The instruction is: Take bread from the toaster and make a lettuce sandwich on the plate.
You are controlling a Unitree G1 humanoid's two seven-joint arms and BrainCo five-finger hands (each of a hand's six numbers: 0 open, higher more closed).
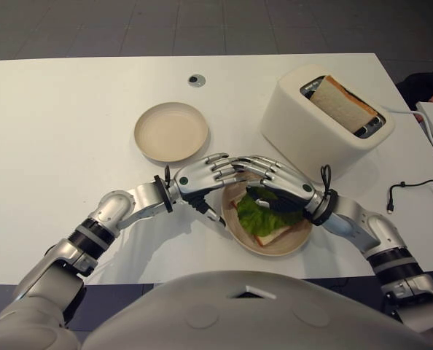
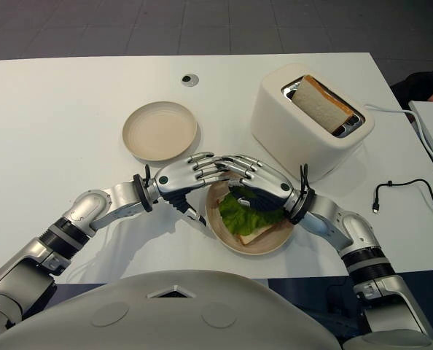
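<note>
On plate point(image 1: 289, 249): bread point(image 1: 271, 235) w/ lettuce point(image 1: 256, 213) atop. In toaster point(image 1: 304, 138) slot: one slice point(image 1: 344, 106). L hand point(image 1: 198, 179), R hand point(image 1: 282, 181) over plate, fingers stretched, tips overlapping, holding nothing.

No writing, label, brand mark, number or sign can be read anywhere, neither on the cream rounded plastic toaster point(image 1: 315, 127) nor on the white flat surface point(image 1: 56, 117)
</note>
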